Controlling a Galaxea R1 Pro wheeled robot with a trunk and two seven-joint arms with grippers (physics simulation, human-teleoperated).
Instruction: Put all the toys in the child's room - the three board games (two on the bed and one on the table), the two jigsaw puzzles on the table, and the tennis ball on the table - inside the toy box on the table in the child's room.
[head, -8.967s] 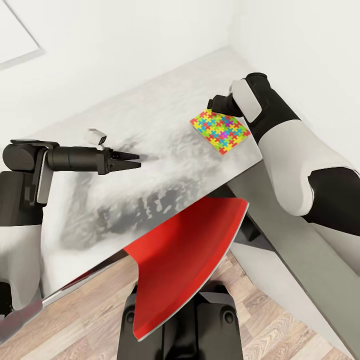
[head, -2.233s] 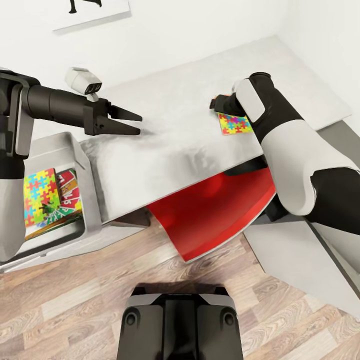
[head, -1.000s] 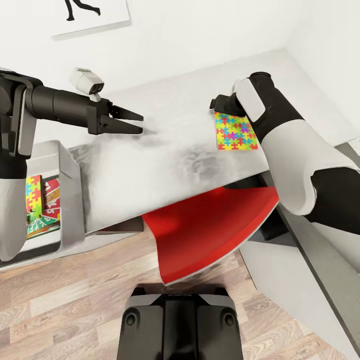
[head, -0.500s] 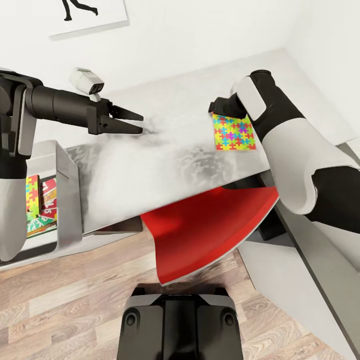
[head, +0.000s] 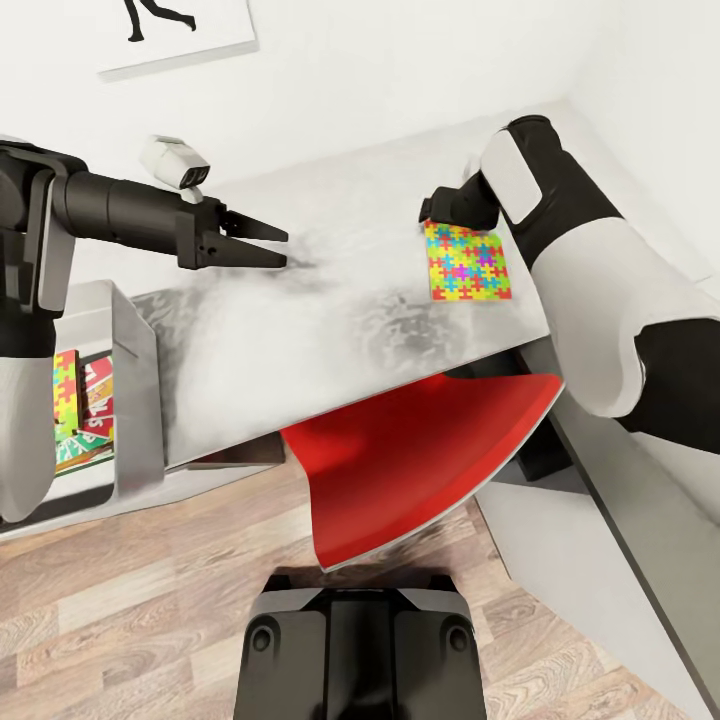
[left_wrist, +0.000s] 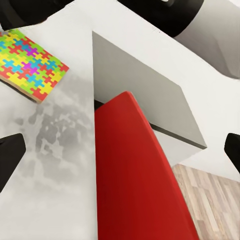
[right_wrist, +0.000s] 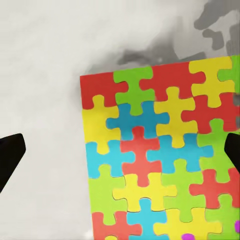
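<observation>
Right arm lifted since half-second ago; jigsaw puzzle (head: 466, 262) unshifted on table (head: 330, 330). Right gripper (head: 432, 210) spread wide, empty, over puzzle's far edge. Left gripper (head: 268, 246) open, empty. Step: grasping puzzle; next, descend, pinch edge.

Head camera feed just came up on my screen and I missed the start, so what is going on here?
The robot stands at the light-grey table in a child's room. Its right gripper hovers open over a jigsaw puzzle lying flat on the table, not yet gripping it. The left gripper is open and empty, held over the table's middle. The toy box at the table's left end already holds another puzzle and a game box.
</observation>
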